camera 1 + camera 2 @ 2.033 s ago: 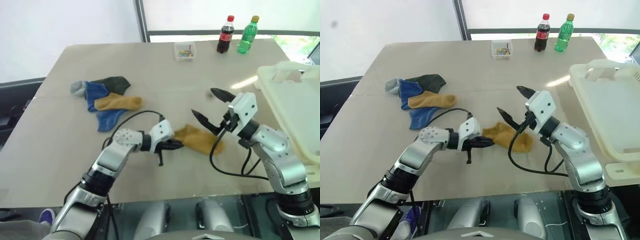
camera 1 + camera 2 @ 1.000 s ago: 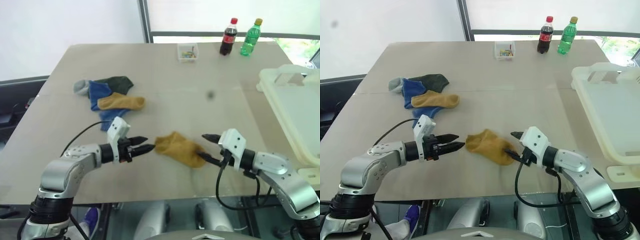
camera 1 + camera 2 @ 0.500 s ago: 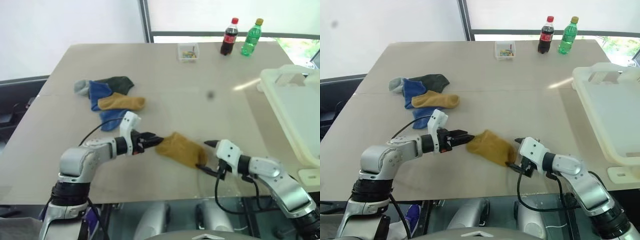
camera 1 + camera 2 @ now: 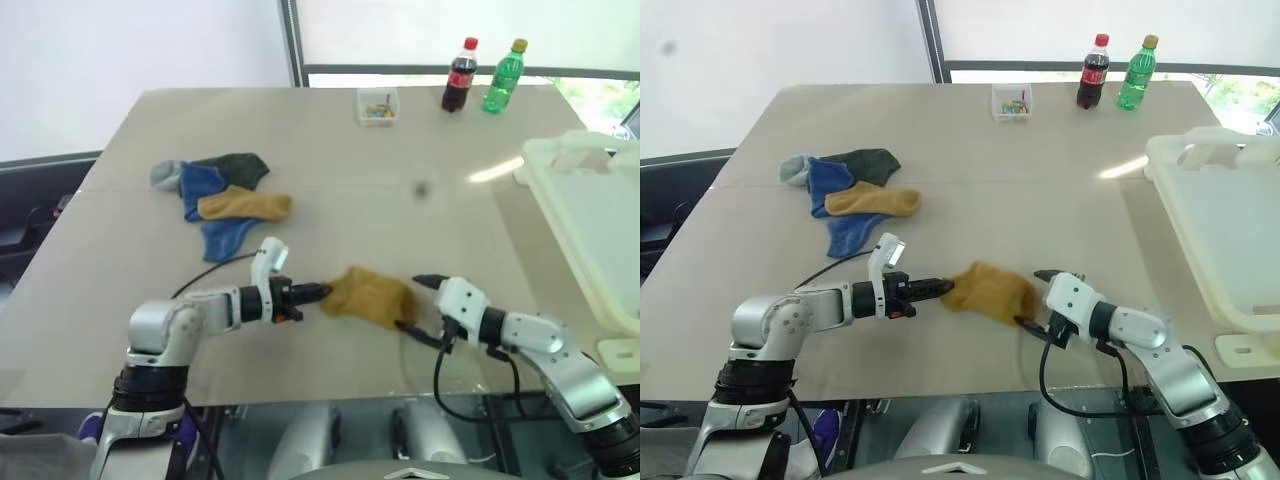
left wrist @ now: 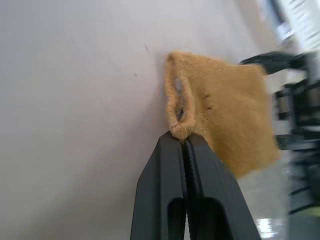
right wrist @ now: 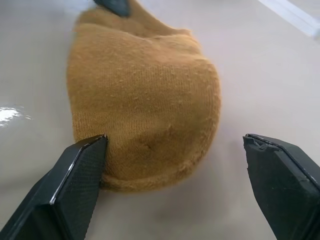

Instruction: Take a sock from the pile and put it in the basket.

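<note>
Beige and wide, the surface (image 4: 400, 170) carries a pile (image 4: 215, 195) of socks toward ten o'clock and a cream basket (image 4: 590, 215) at three o'clock. Near the front middle lies one mustard sock (image 4: 370, 296). The left gripper (image 4: 318, 293) reaches in from nine o'clock, its fingers pinched tight on the sock's cuff. The right gripper (image 4: 416, 306) sits at the sock's toe end, fingers (image 6: 80, 187) spread wide, one touching the fabric. Two bottles (image 4: 480, 75) and a small clear box (image 4: 377, 104) stand at twelve o'clock.
</note>
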`<act>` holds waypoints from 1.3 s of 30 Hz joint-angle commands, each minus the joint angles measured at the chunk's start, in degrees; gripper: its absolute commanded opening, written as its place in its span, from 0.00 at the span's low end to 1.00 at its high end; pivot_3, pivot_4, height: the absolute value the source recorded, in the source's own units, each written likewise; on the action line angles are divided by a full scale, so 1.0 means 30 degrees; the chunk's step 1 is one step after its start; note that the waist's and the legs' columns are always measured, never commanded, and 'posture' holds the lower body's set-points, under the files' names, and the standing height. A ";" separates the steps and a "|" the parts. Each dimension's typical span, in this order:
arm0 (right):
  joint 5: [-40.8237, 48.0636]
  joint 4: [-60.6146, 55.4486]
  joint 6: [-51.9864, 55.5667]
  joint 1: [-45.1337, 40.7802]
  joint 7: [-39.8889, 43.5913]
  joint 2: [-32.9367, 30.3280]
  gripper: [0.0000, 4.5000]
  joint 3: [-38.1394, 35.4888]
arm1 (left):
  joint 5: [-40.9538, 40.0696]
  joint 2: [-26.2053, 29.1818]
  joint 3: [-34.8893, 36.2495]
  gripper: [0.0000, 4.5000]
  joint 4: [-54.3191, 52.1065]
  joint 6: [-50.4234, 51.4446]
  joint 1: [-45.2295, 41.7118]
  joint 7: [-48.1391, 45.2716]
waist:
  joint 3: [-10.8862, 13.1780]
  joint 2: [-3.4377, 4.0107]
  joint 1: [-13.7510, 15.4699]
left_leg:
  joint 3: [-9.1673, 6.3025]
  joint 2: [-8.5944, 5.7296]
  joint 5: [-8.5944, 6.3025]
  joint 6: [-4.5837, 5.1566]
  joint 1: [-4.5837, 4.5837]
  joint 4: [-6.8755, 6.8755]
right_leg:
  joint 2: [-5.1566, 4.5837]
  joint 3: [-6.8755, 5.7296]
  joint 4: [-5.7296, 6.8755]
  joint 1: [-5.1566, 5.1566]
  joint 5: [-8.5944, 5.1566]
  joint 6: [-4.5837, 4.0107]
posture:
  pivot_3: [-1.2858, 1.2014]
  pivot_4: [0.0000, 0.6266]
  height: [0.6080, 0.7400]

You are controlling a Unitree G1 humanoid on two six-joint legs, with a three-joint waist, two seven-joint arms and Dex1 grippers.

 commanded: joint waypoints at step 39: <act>0.3605 -0.9575 0.4678 0.5437 -0.3271 -0.0328 1.00 -0.6618 | 0.4149 -0.5405 -0.9016 0.21 0.6230 -0.4436 -0.7572 0.0840 | 0.0100 -0.0114 0.0436 | 0.0082 -0.0022 0.0049 -0.0079 -0.0052 -0.0054 | -0.0001 0.0074 -0.0017 -0.0076 0.0004 0.0008 | 0.52 0.24 1.00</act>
